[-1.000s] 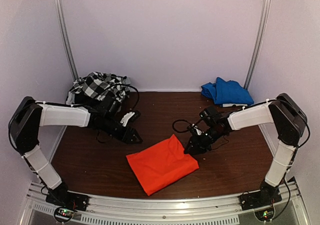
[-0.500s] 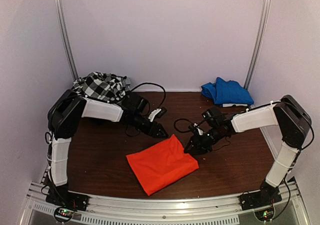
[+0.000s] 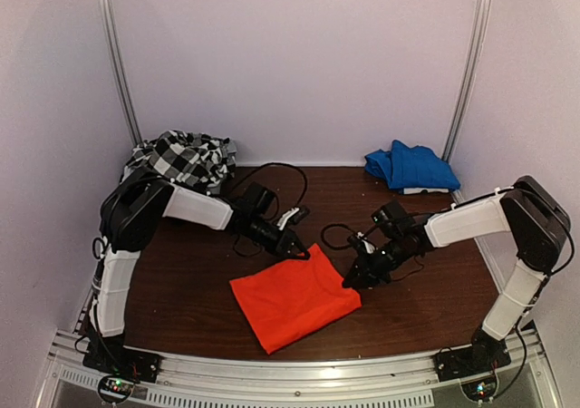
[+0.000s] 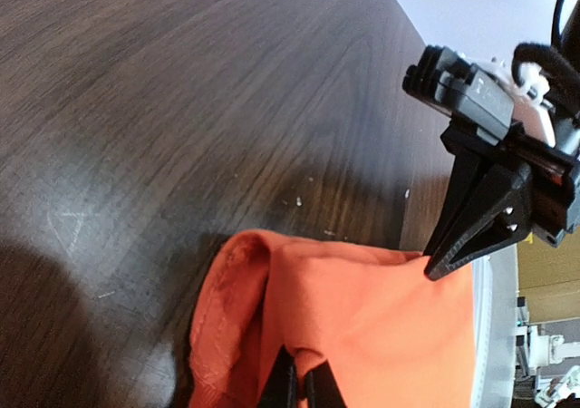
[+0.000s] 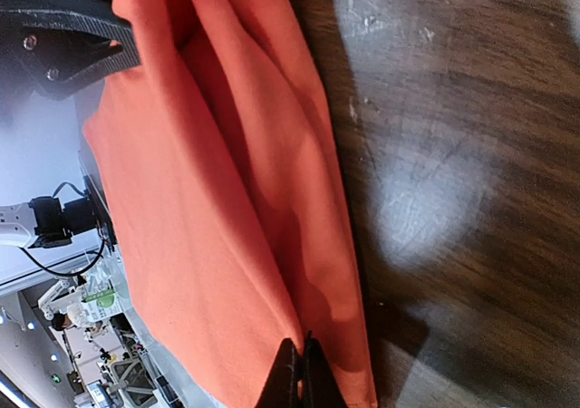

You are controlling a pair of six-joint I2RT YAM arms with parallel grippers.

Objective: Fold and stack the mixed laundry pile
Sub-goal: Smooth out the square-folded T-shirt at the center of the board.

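The orange-red garment (image 3: 294, 297), lower centre, is judged half-folded, its upper edge pinched by the closed left gripper (image 3: 301, 254) and right gripper (image 3: 352, 282); the checked garment (image 3: 181, 159) is left crumpled upper left, a blue garment (image 3: 412, 166) folded upper right.

Dark wood table inside a pale booth.
The tabletop (image 3: 181, 290) shows brown grain with faint pale scuffs in the wrist views. Plain white walls (image 3: 299, 63) close the back and sides, with slanted metal posts (image 3: 117, 63) in the back corners and a slotted metal rail (image 3: 299, 372) along the near edge.
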